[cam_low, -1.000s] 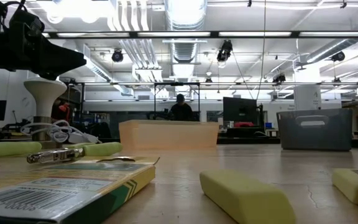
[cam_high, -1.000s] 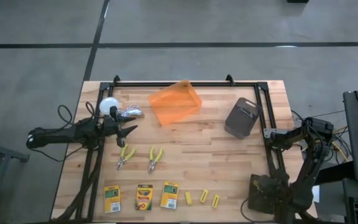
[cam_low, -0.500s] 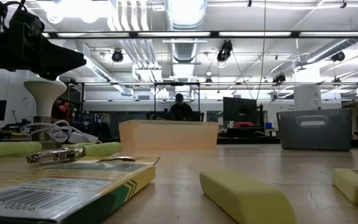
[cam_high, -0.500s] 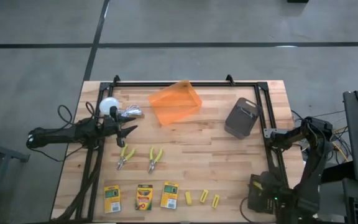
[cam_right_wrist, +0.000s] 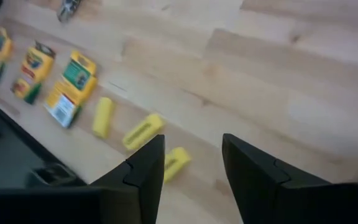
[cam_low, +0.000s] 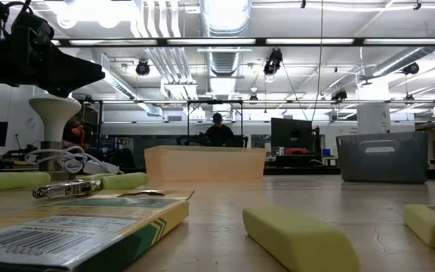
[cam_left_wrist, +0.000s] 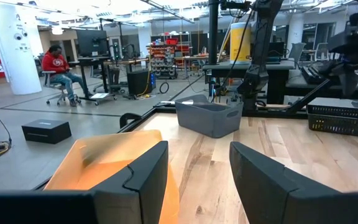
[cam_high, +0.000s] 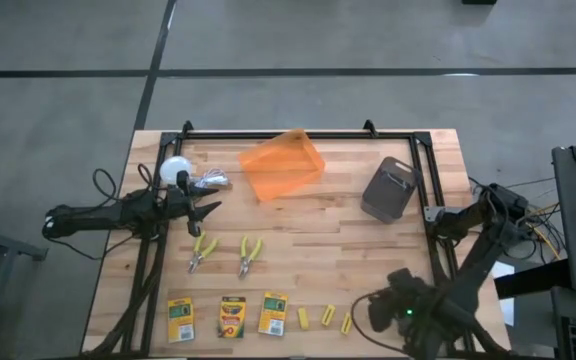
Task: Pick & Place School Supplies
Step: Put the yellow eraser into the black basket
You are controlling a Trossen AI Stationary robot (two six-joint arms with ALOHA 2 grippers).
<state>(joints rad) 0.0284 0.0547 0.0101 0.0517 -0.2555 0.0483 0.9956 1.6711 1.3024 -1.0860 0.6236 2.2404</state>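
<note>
Wooden planks are making up the bench (cam_high: pixel 328 240), which is sitting on a grey floor in a big workshop where a person in red (cam_left_wrist: pixel 56 62) is sitting at a desk far behind.

At the left edge, the left hand (cam_high: pixel 206 210) is hanging over the bench with its fingers standing apart and nothing between them. A white flared object with a cable is standing just beside it, toward the far edge. Two yellow-handled pliers (cam_high: pixel 201 250) (cam_high: pixel 248 253) are lying side by side just in front of that hand, toward the near edge. Past its fingers, the orange bin (cam_left_wrist: pixel 104 165) is sitting close, and a grey bin (cam_left_wrist: pixel 209 118) is standing farther on.

Along the near edge, three crayon boxes (cam_high: pixel 180 318) (cam_high: pixel 232 316) (cam_high: pixel 272 312) are lying in a row, with three small yellow blocks (cam_high: pixel 304 318) (cam_high: pixel 329 314) (cam_high: pixel 347 323) to their right.

At the near right, the right hand (cam_high: pixel 380 312) is hovering over the bench, its fingers partly spread and gripping nothing. The yellow blocks are lying just beside it, under its wrist camera, with the crayon boxes a little farther off.
</note>
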